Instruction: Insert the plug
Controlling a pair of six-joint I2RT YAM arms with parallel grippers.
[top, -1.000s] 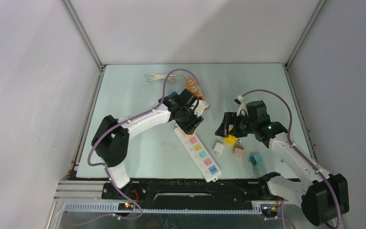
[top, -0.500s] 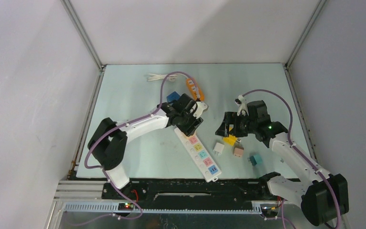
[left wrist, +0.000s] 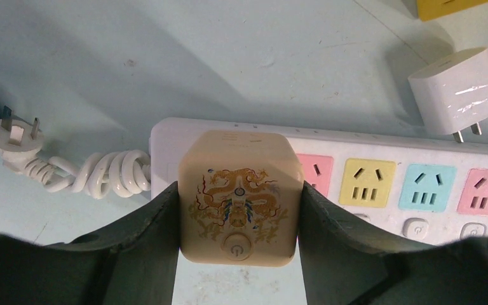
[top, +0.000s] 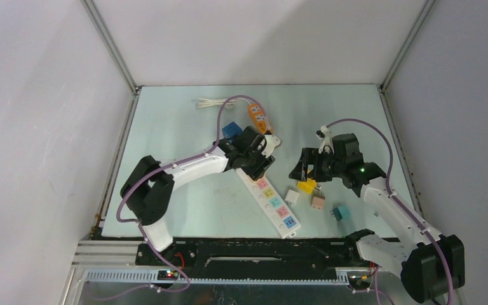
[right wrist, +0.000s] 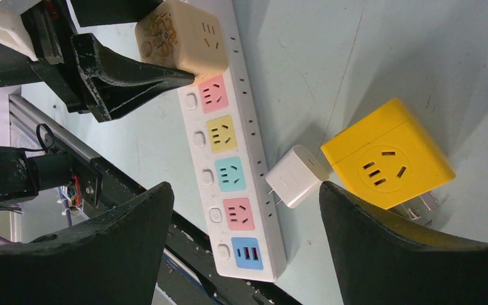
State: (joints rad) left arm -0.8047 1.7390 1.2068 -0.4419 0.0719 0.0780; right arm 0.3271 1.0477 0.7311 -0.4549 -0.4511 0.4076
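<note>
The plug (left wrist: 240,197) is a beige cube with a gold dragon print and a round button. My left gripper (left wrist: 238,210) is shut on it, one finger pressing each side. It sits on the end socket of the white power strip (left wrist: 368,143), next to the strip's coiled cord (left wrist: 101,175); its prongs are hidden. From above, the left gripper (top: 259,164) stands at the far end of the power strip (top: 273,203). The right gripper (top: 302,168) hovers open beside the strip, holding nothing. In its own view the right gripper (right wrist: 244,190) spans the strip's lower sockets, with the plug (right wrist: 181,38) at top left.
A yellow socket cube (top: 306,186) and a white adapter (top: 291,196) lie just right of the strip, under the right gripper. A tan plug (top: 318,202) and a teal one (top: 340,212) lie further right. A blue cube (top: 231,129), an orange strip (top: 258,117) and a white cable (top: 210,103) lie behind.
The left gripper has shifted slightly right with the plug, and the power strip has slid and swung right with it. The right arm has barely moved.
</note>
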